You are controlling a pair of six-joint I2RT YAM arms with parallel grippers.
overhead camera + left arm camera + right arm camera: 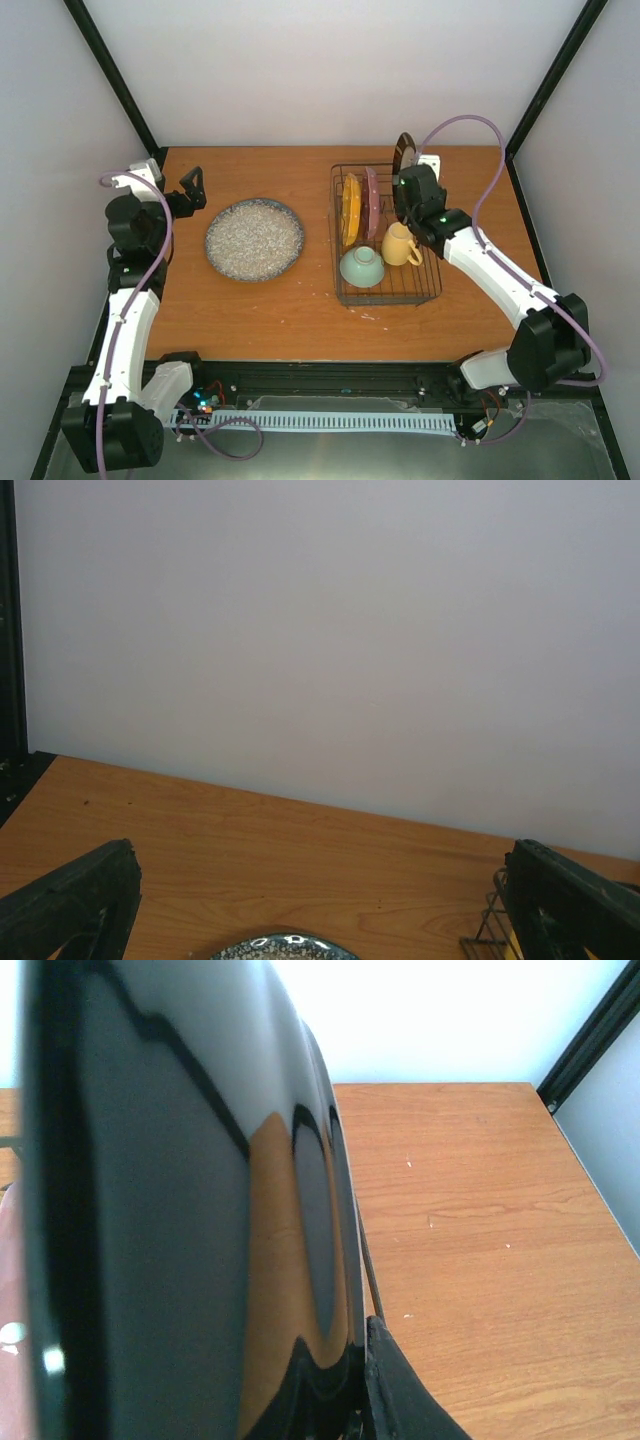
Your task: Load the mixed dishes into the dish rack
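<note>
1. The dish rack point(390, 297) sits on the right half of the wooden table point(300, 315). In it the orange plate point(350, 208) and a dusky pink plate point(372, 200) stand on edge side by side at the left. The pale green bowl point(361, 267) sits at the near left and the yellow mug point(400, 245) just beside it on the right.
2. The dark-rimmed plate point(405, 150) is held upright on edge at the rack's far right corner, clamped in the right gripper point(408, 172). In the right wrist view its glossy dark face fills the left side, with one finger point(395, 1400) pressed against it at the bottom.
3. The right arm runs from its base at the near right up to a bent elbow, then slants far and left over the rack's right side - the wrist is above the mug.
4. The grey speckled plate point(254, 239) lies flat on the table, well apart from the rack on its left.
5. The left gripper point(193, 189) hangs near the far left corner, beyond that plate, with its fingers point(70, 905) spread wide and nothing between them.
6. The left arm rises along the table's left edge and folds at the wrist, so the gripper points across the table - its camera looks level at the back wall.
</note>
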